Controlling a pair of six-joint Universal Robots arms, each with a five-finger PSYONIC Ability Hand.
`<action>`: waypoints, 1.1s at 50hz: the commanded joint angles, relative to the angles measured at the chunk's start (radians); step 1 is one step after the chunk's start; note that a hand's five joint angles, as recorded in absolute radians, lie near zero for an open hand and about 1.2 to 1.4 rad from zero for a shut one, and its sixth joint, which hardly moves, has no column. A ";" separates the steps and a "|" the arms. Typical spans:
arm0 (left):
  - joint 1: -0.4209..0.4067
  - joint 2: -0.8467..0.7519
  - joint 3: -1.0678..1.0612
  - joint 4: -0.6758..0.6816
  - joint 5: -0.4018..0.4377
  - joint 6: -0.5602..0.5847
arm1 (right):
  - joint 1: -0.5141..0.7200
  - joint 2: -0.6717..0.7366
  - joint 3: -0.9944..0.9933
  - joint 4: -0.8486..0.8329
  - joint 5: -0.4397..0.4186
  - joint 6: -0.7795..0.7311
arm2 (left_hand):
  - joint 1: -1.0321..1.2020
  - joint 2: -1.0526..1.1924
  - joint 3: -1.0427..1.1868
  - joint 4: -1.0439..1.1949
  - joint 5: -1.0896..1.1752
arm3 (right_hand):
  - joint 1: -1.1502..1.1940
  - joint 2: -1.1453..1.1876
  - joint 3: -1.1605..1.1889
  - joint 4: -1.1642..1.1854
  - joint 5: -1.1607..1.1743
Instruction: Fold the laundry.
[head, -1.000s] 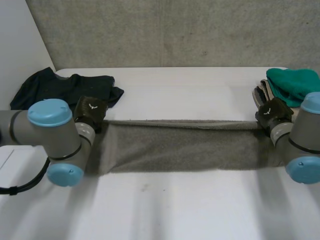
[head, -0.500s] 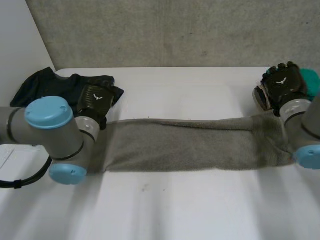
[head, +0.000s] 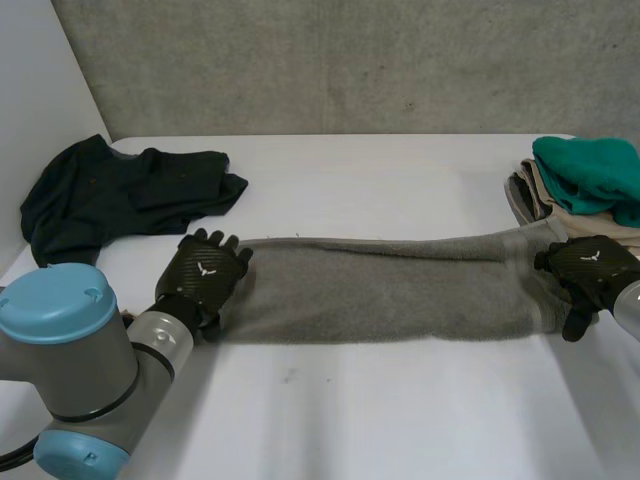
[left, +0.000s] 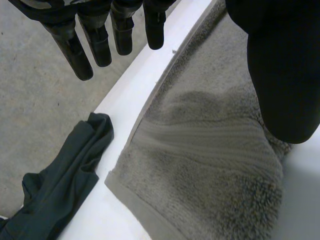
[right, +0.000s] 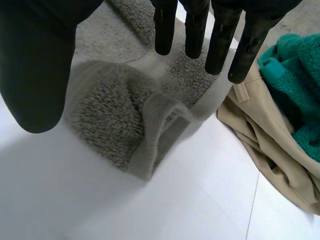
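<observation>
On the table (head: 400, 420), left hand (head: 203, 280), right hand (head: 590, 270) splay over towel (head: 390, 290).

Near table (head: 380, 420) bare; dark garment (head: 110, 195) and folded pile (head: 585, 175) flank the towel (head: 380, 290)

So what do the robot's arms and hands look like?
The left hand and right hand are black, each with a small white bird-like mark on its back. The left arm is a fat grey tube with a round light-blue cap.

Nubbly terry grey towel (head: 380, 290), smooth matt white table (head: 400, 410), fuzzy teal cloth (head: 590, 170), smooth beige fabric (right: 260, 135)
</observation>
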 joint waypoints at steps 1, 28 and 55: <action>0.021 -0.009 0.004 -0.004 -0.006 0.000 | -0.004 0.109 -0.011 -0.134 0.001 -0.005 | 0.045 0.032 0.026 0.033 0.017 | 0.415 0.373 0.363 0.365 0.367; 0.021 0.066 -0.045 -0.047 -0.007 -0.001 | -0.441 -0.021 -0.060 -0.055 0.002 -0.434 | 0.042 0.029 0.024 0.030 0.014 | 1.123 1.081 1.070 1.073 1.075; 0.033 0.122 -0.071 -0.050 -0.009 -0.001 | 0.559 -0.015 -0.218 -0.031 0.033 -0.310 | 0.033 0.021 0.015 0.021 0.005 | 1.123 1.081 1.070 1.073 1.075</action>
